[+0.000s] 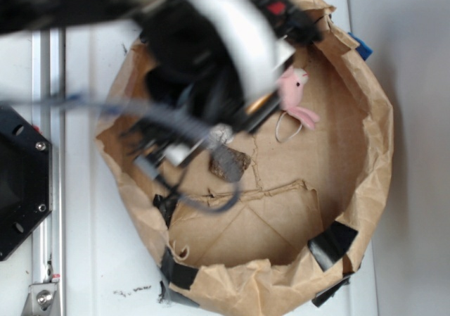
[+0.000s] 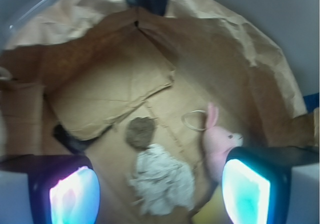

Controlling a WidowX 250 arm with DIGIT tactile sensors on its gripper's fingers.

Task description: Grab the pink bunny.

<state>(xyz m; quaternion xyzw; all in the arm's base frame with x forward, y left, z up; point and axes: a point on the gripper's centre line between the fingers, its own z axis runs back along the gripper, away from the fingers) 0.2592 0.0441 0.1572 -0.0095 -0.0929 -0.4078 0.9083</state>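
Note:
The pink bunny (image 1: pixel 295 94) lies inside the brown paper bag (image 1: pixel 365 189), near its upper right wall, with a thin white string loop beside it. In the wrist view the pink bunny (image 2: pixel 218 144) sits just beyond my right fingertip (image 2: pixel 247 191), partly hidden by it. My gripper (image 2: pixel 160 189) hangs open above the bag floor, its glowing pads wide apart. Nothing is held between them. In the exterior view my arm is blurred and covers the upper left of the bag, so the jaws are not seen there.
A crumpled white paper ball (image 2: pixel 161 179) lies between my fingers on the bag floor. A dark brown lump (image 2: pixel 140 132) lies just beyond it. A yellow patch (image 2: pixel 212 211) shows at the bottom edge. Black tape pieces (image 1: pixel 332 242) hold the bag's rim.

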